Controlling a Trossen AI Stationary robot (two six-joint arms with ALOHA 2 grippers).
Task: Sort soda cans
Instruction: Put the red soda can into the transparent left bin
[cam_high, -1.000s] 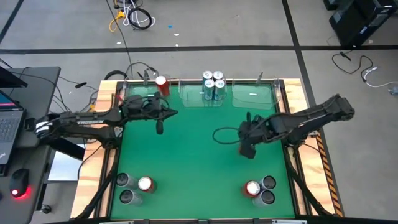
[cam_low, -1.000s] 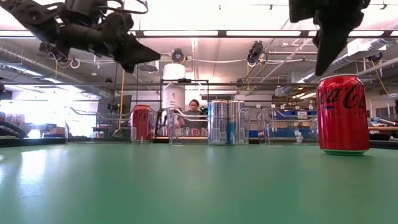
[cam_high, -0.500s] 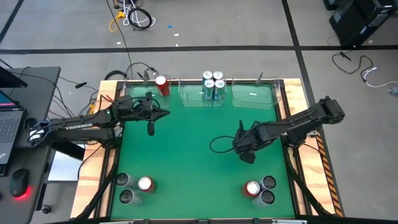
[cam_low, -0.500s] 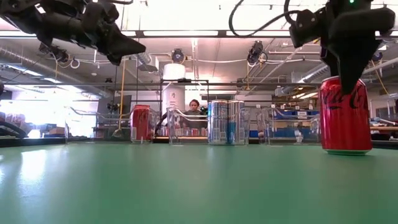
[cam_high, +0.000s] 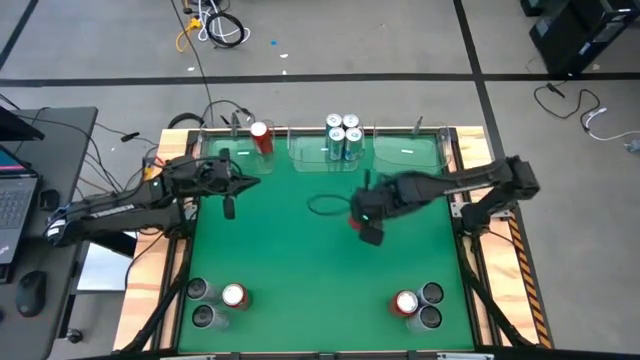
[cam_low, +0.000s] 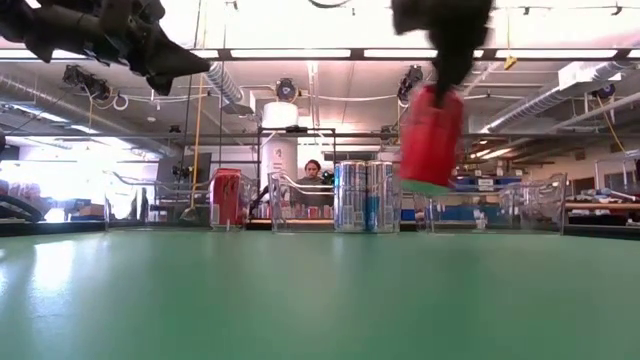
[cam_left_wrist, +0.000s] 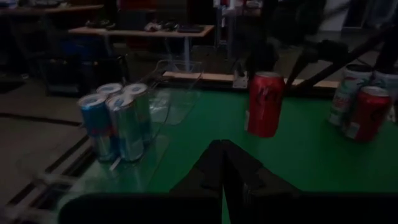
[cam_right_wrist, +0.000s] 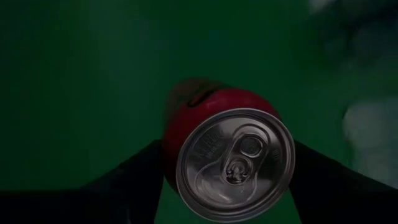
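My right gripper (cam_high: 368, 226) is shut on a red soda can (cam_low: 430, 136) and holds it above the middle of the green table (cam_high: 290, 260). My left gripper (cam_high: 229, 209) is shut on nothing and hovers over the table's far left part. Another red can (cam_high: 262, 136) stands in the far left clear bin. Four blue-and-white cans (cam_high: 343, 138) stand in the middle bin. A red can with two grey ones (cam_high: 215, 300) stands at the near left. A like group (cam_high: 418, 305) stands at the near right. My right gripper pinches the red can's side wall just below its silvery top (cam_right_wrist: 235, 165), with one finger (cam_right_wrist: 134, 177) on each side. The fingers come from above, slanting down. The can hangs below them, a little tilted and clear of the table.
Three clear bins line the far edge; the right one (cam_high: 408, 155) stands beside the middle bin. A black cable loop (cam_high: 325, 205) hangs beside the right wrist. Wooden rails border the table. A person sits in the room beyond the far edge (cam_low: 313, 172).
My right gripper has come down over the red can, taken hold of it, lifted it clear of the table and carried it toward the left and far edges. My left gripper, still shut, has drawn back toward the left edge.
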